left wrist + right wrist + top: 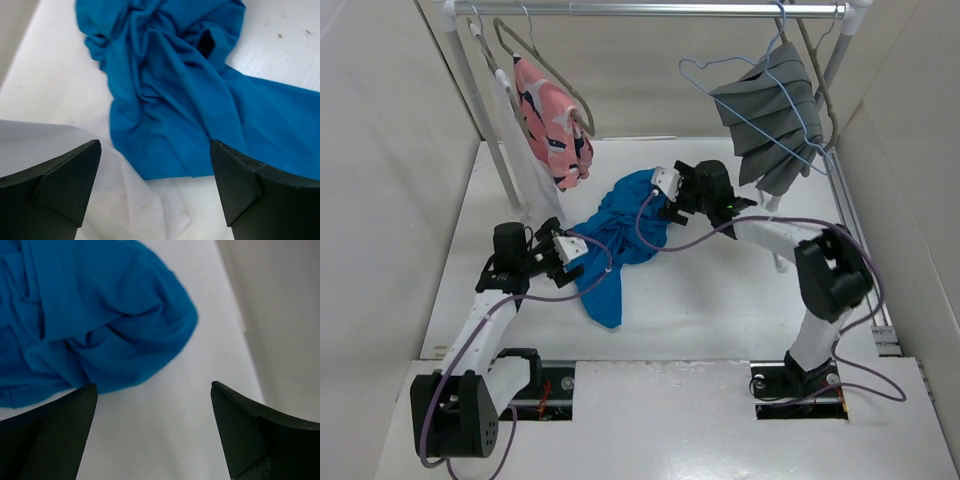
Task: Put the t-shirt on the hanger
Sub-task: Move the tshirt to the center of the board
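We count one t-shirt, one light-blue wire hanger, two arms and two hands. On the rail at 12 o'clock we also count three hung cloths. A pink patterned garment and a white cloth hang at 10 to 11 o'clock, and a grey pleated cloth hangs at 1 o'clock. At least two thicker grey-brown hangers carry them; we cannot tell whether there are more.

The t-shirt lies crumpled on the table, near the middle and a little toward 11 o'clock. Its long axis runs roughly from 1 o'clock to 7 o'clock. The bunched, wider mass is at the far end, and a narrower tail points toward the near edge at about 6 to 7 o'clock. We cannot make out the neck or sleeves in the folds.

The hanger is on the rail, its hook over the bar. Its triangle overlaps the grey pleated cloth, with one corner jutting out toward 9 o'clock. It is well apart from the t-shirt.

The left hand sits at the shirt's 9 o'clock edge, fingers spread wide and gripping nothing. In its wrist view the blue fabric lies ahead of the fingers, with the white cloth's thin edge beneath them.

The right hand is at the shirt's 1 o'clock end. It too is spread wide and empty, and its wrist view shows the blue fold ahead at 11 o'clock and bare table between the fingers.
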